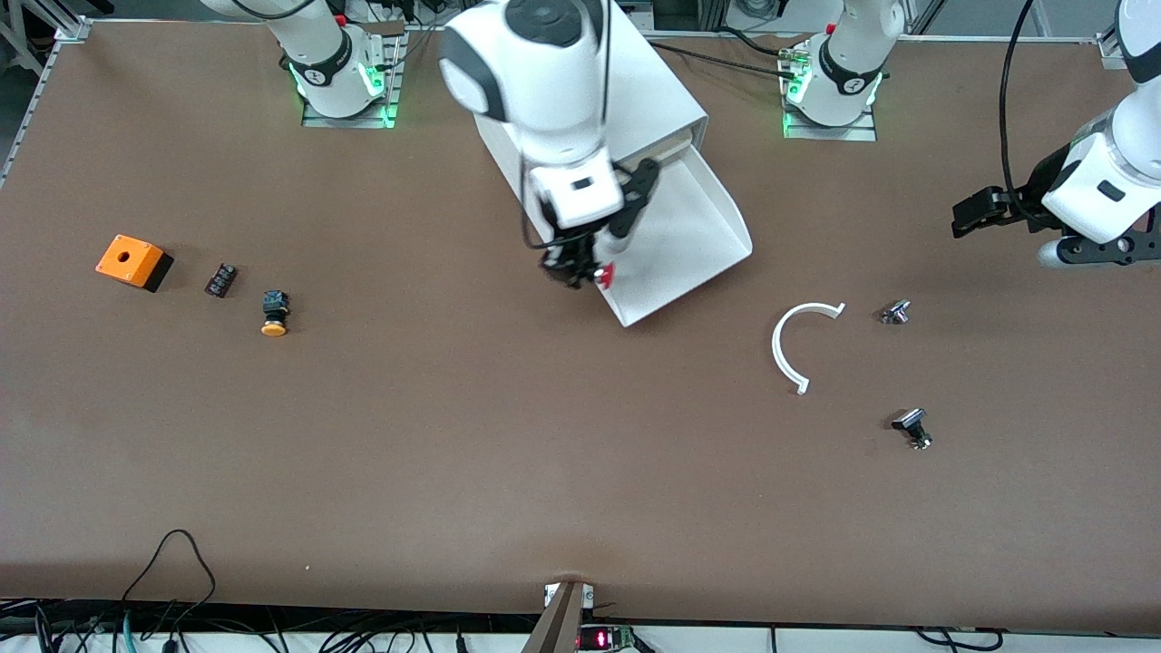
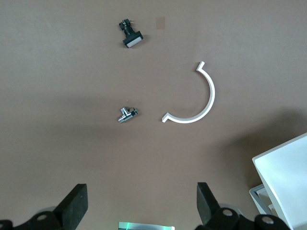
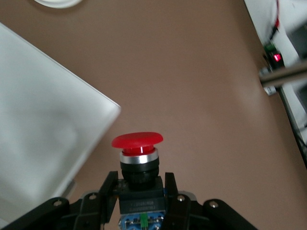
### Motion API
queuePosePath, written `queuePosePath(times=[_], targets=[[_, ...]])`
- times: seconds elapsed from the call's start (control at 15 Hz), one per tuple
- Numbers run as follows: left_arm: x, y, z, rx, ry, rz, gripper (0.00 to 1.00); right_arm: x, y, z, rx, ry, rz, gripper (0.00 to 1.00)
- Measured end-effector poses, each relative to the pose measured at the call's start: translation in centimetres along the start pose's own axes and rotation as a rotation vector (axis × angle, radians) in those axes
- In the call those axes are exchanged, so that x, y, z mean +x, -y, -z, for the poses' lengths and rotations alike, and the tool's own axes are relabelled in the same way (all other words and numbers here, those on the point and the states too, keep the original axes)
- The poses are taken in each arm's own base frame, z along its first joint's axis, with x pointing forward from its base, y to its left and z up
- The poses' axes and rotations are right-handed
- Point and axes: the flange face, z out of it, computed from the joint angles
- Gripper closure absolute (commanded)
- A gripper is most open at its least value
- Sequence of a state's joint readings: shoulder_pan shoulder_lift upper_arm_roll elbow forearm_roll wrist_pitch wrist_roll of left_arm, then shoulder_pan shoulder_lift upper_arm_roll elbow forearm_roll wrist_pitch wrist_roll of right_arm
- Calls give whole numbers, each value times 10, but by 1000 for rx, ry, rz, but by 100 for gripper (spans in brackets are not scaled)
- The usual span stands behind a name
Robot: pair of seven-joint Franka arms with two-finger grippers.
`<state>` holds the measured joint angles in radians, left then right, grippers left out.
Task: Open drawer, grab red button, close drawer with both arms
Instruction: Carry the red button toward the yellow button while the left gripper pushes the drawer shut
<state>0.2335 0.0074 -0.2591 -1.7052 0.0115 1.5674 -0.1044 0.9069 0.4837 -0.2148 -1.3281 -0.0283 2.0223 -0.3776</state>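
Note:
The white drawer [image 1: 689, 231] stands pulled out of the white cabinet [image 1: 658, 95] at the back middle of the table. My right gripper [image 1: 580, 268] is shut on the button [image 1: 602, 274], held in the air over the drawer's outer corner. In the right wrist view its red cap [image 3: 137, 140] sticks out past my fingers [image 3: 108, 189], which clamp the black body [image 3: 141, 201]; the drawer [image 3: 43, 124] lies beside it. My left gripper [image 1: 975, 213] is open and empty, waiting above the left arm's end of the table; its fingers [image 2: 76, 201] show in the left wrist view.
A white curved strip [image 1: 798, 340], a small metal fitting [image 1: 895, 313] and a black-and-white switch [image 1: 912, 426] lie toward the left arm's end. An orange box [image 1: 131, 261], a small black block [image 1: 220, 279] and an orange-yellow-capped button [image 1: 274, 313] lie toward the right arm's end.

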Motion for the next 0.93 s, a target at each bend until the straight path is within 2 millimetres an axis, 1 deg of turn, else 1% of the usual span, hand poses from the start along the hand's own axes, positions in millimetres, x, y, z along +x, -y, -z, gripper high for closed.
queuePosePath(times=[0.07,0.13,0.27,0.33,0.4,0.47,0.53,0.6,0.67,0.73,0.87,0.93], targets=[[4,0,-10,-1,25,-2,0,-18,-24,-4,3,20,-46,67],[8,0,-27,-2,64,-5,0,-39,-47,-9,8,44,-101,67],[18,-4,-69,-18,148,-13,0,-83,-89,-23,19,94,-230,67],[25,-8,-90,-59,176,-9,0,-104,-108,-32,24,119,-298,67],[35,-14,-112,-106,180,9,0,-126,-125,-42,30,146,-363,67],[46,-20,-136,-141,164,46,0,-146,-137,-54,37,176,-431,67],[54,-31,-160,-163,139,86,0,-164,-146,-68,43,208,-504,67],[60,-51,-182,-176,113,129,0,-182,-152,-83,48,239,-576,67],[61,-77,-201,-185,90,177,0,-198,-155,-97,52,267,-646,67],[59,-107,-214,-193,69,225,0,-210,-154,-111,53,292,-709,67],[50,-166,-235,-210,30,303,0,-230,-146,-136,51,331,-816,67],[43,-190,-243,-219,13,328,0,-241,-144,-149,49,346,-861,67]])
